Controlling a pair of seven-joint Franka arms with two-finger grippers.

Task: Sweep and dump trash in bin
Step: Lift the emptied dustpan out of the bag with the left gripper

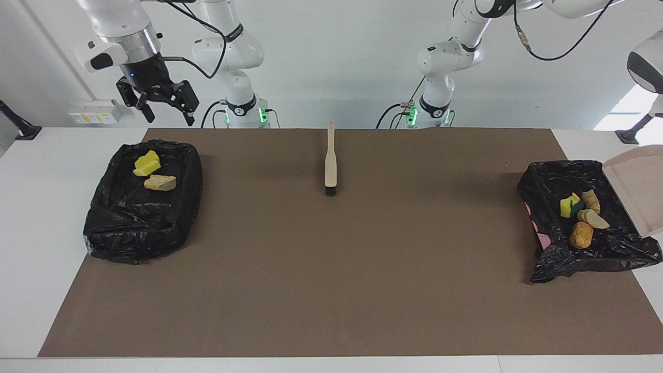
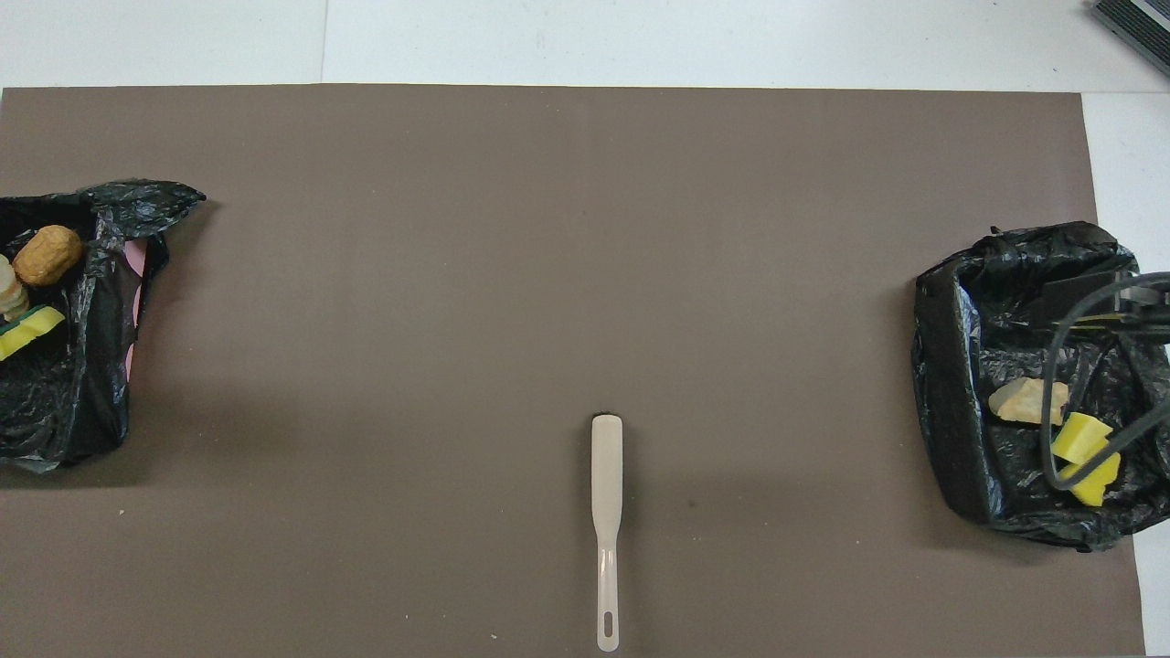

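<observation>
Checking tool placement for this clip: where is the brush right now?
In the facing view the brush lies flat on the brown mat, midway between the two black-lined bins and close to the robots' edge, its bristle end pointing away from them.

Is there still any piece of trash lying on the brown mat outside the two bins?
No. In the facing view the brown mat carries only the brush; every piece of trash lies inside a black-lined bin.
</observation>
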